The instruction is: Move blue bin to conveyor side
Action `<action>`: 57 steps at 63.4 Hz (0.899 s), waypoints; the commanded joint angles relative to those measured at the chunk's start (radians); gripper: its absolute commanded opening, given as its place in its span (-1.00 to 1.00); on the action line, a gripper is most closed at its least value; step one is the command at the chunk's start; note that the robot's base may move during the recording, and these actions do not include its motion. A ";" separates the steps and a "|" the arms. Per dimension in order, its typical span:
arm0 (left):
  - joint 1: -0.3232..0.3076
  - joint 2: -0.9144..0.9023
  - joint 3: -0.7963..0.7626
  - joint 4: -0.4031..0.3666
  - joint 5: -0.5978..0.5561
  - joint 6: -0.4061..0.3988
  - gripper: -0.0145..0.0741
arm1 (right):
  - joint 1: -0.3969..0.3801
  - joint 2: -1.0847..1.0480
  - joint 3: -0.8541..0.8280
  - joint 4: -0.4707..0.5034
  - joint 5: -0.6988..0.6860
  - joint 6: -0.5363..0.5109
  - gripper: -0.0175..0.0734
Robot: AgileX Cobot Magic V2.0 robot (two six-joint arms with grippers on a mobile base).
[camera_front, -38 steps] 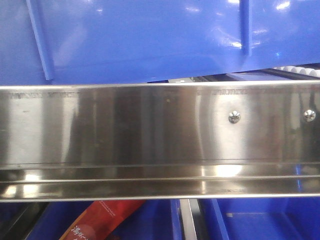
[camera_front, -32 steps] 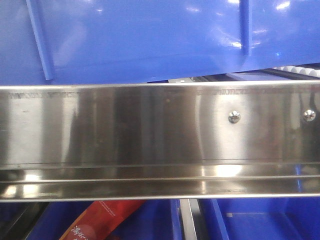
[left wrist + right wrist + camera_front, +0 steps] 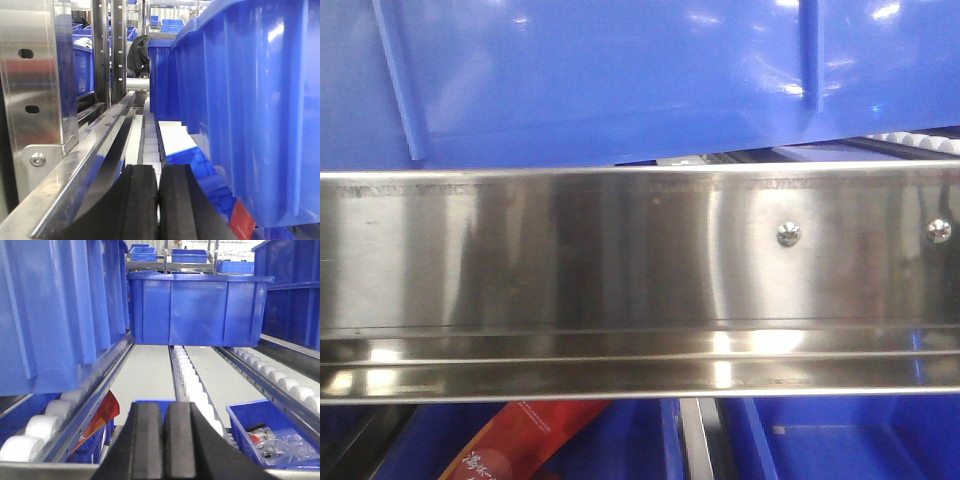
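Across the top of the front-facing view, the blue bin [image 3: 600, 80] fills the frame with its glossy wall and two slim vertical ribs. Its lower edge slants up toward the right, and white rollers [image 3: 920, 141] show in the gap beneath it. Just below runs a broad stainless-steel rail [image 3: 570, 260] with two screws [image 3: 788, 235] toward its right end. Under the rail a red packet [image 3: 520, 445] shows at the near left, with lower blue crates [image 3: 840, 440] to its right.

At the near edge of the left wrist view, the left gripper [image 3: 159, 200] has its black pads pressed flat together, with nothing between them. The blue bin rises close on the right, its ribbed wall running away from the camera. Whether the gripper touches it cannot be told. A slotted steel upright [image 3: 35, 75] stands on the left, and a further blue crate [image 3: 162, 75] sits beyond on the rack.

At the near edge of the right wrist view, the right gripper [image 3: 166, 440] is likewise clenched on nothing, pad against pad. The blue bin stands close on the left, above a row of rollers. Farther off, a crosswise blue crate [image 3: 197, 307] rests on the roller tracks. At the near right, below the tracks, a small open crate [image 3: 235, 415] holds clear wrapped items.
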 commanded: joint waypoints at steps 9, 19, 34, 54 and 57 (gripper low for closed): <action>-0.002 -0.003 -0.003 -0.006 -0.023 0.003 -0.69 | -0.004 -0.004 0.000 0.000 -0.023 -0.005 -0.81; -0.002 -0.003 -0.003 -0.006 -0.043 0.003 -0.69 | -0.004 -0.004 0.000 0.000 -0.054 -0.005 -0.81; -0.002 -0.003 -0.028 -0.006 -0.080 0.003 -0.69 | -0.004 -0.004 -0.018 0.000 -0.345 -0.005 -0.81; -0.002 0.061 -0.450 -0.020 0.462 0.003 -0.69 | -0.004 0.112 -0.540 0.000 0.291 -0.005 -0.81; -0.002 0.123 -0.538 -0.024 0.555 0.003 -0.69 | -0.004 0.196 -0.637 0.000 0.377 -0.005 -0.81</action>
